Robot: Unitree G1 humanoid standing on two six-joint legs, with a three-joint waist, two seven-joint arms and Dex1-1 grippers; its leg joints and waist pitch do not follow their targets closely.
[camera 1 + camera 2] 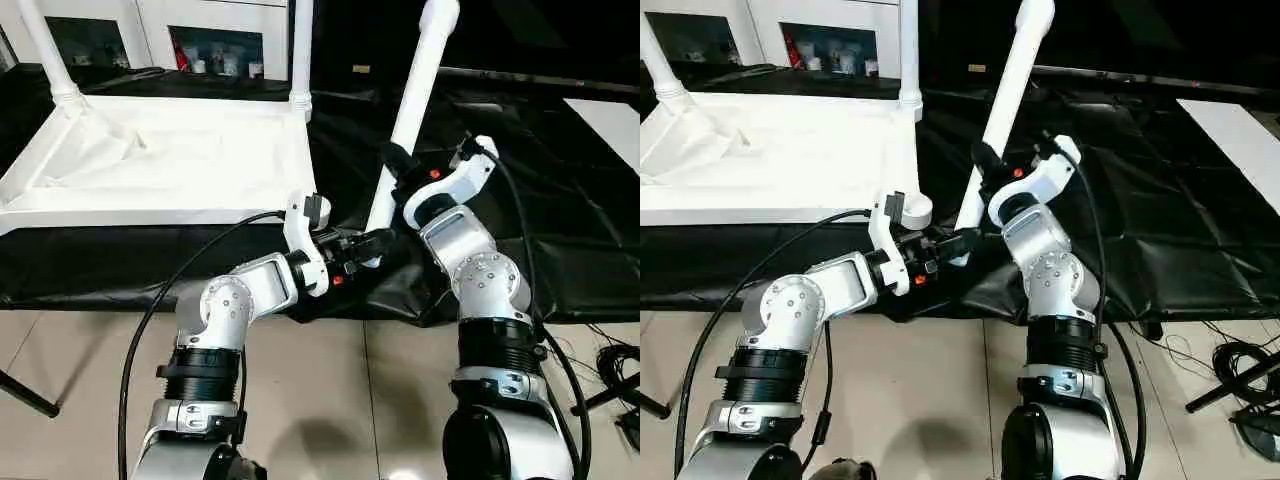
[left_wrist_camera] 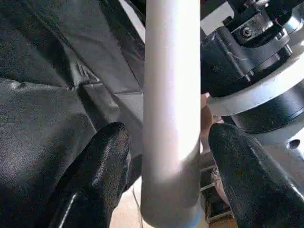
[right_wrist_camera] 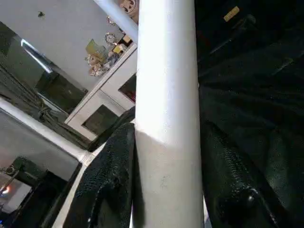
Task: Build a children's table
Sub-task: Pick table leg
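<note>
On black table sheet (image 1: 560, 230): upturned tabletop (image 1: 160, 160); cabinet (image 1: 215, 35) behind.

Left end effector (image 1: 372, 243) fingers spread apart, right end effector (image 1: 396, 168) fingers clamped, silver forearms angled inward

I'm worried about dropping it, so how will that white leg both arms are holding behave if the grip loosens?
The white leg is a smooth, glossy cylinder, so it could probably slip through the right end effector. It looks stiff and straight, unlikely to bend. Being round, it would likely roll on the black cloth if released.
</note>
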